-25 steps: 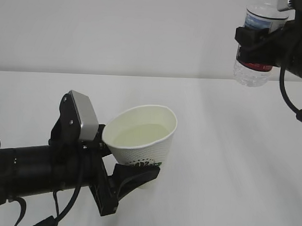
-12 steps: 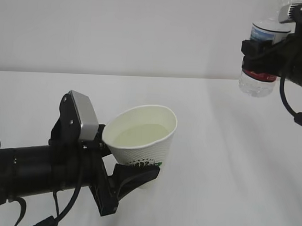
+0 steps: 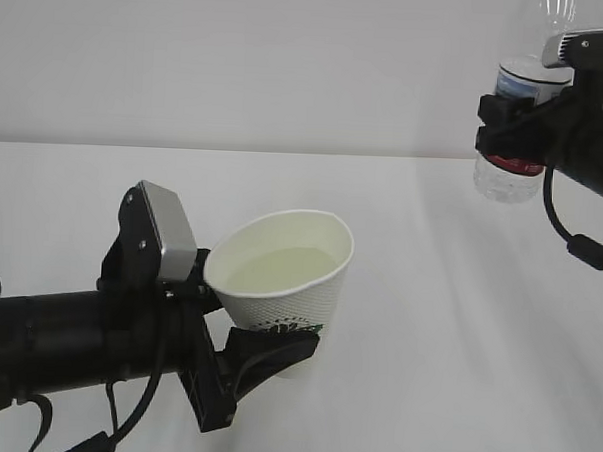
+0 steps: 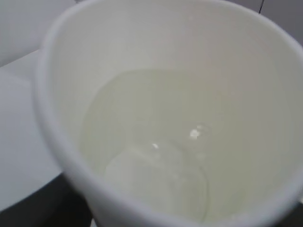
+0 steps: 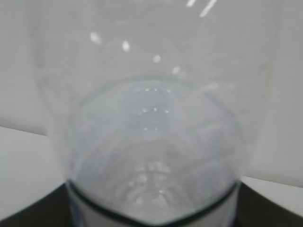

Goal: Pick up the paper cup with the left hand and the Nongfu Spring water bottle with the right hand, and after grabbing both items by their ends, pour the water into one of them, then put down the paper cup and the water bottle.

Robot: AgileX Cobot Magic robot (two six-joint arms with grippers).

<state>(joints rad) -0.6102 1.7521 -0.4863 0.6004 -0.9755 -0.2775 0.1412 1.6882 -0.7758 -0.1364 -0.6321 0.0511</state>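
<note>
The paper cup (image 3: 284, 280), white with a dark green logo, is held just above the table and leans slightly left. My left gripper (image 3: 273, 333) is shut on its lower end. Pale water (image 3: 280, 268) lies in the cup, and in the left wrist view the cup (image 4: 57, 94) fills the frame with water (image 4: 151, 142) over its bottom. At the upper right my right gripper (image 3: 514, 120) is shut on the Nongfu Spring water bottle (image 3: 506, 175), held high and nearly upright. The clear bottle (image 5: 151, 132) fills the right wrist view.
The white table (image 3: 457, 323) runs back to a plain pale wall (image 3: 239, 63). The left arm's black body and silver-grey block (image 3: 166, 230) lie low at the front left. A looping black cable (image 3: 581, 246) hangs under the right arm.
The right gripper has carried the bottle a little way down. The left gripper and the cup have not moved.
</note>
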